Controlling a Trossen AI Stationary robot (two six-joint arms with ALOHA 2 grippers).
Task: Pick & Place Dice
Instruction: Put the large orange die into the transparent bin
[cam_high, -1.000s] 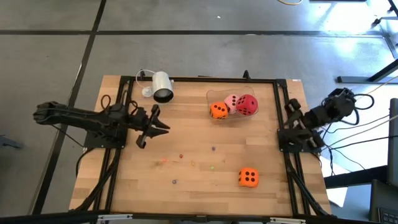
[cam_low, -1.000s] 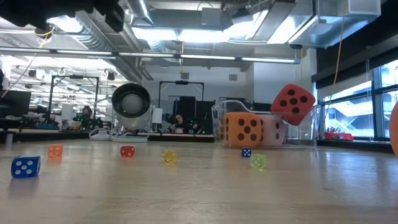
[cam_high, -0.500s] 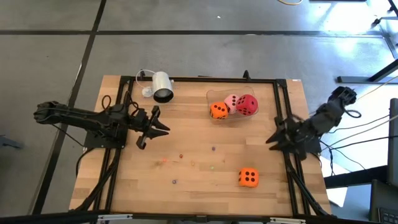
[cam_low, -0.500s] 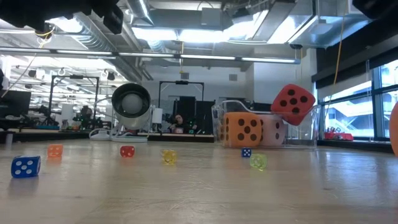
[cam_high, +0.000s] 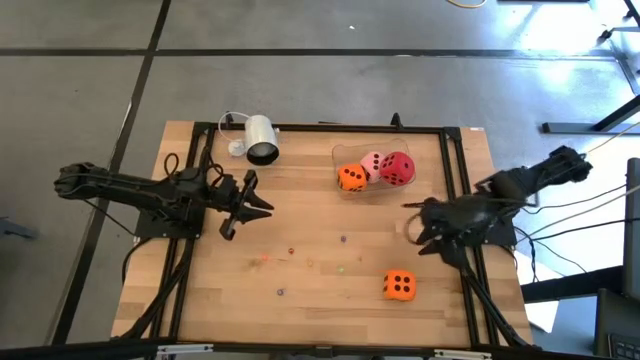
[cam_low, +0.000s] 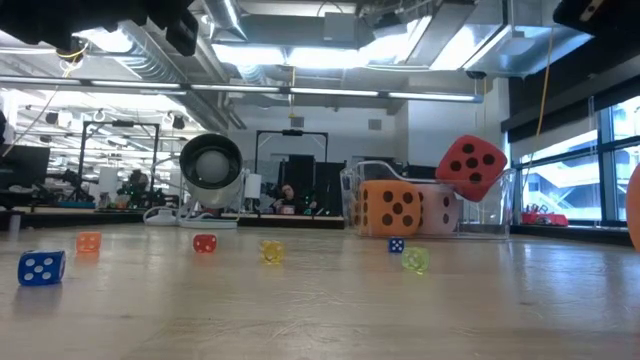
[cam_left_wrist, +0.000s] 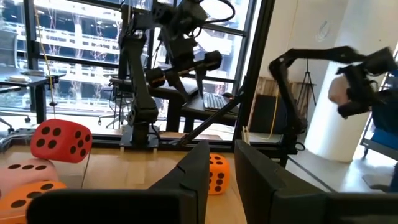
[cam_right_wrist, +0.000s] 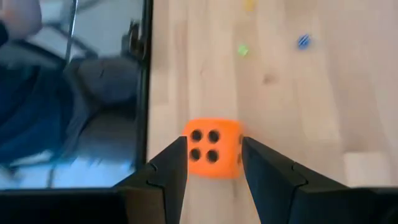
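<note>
my right claw (cam_high: 418, 232) reaches in over the right part of the wooden table (cam_high: 300, 300), fingers spread with nothing between them; in the right wrist view a loose orange die (cam_right_wrist: 213, 148) shows in the gap between the fingers (cam_right_wrist: 171, 168), lying on the wood beyond their tips; seen from above, this loose orange die (cam_high: 399, 285) lies on the near right of the table, apart from my right claw; my left claw (cam_high: 255, 203) hangs over the left side of the table, its fingers a narrow gap apart, gripping nothing; a clear tub (cam_high: 345, 152) at the far middle holds a second orange die (cam_high: 351, 178), a pale pink die (cam_high: 371, 163) and a red die (cam_high: 397, 169); a white lamp stands at the far left; tiny coloured dice (cam_low: 41, 266) are scattered across the middle of the table.
</note>
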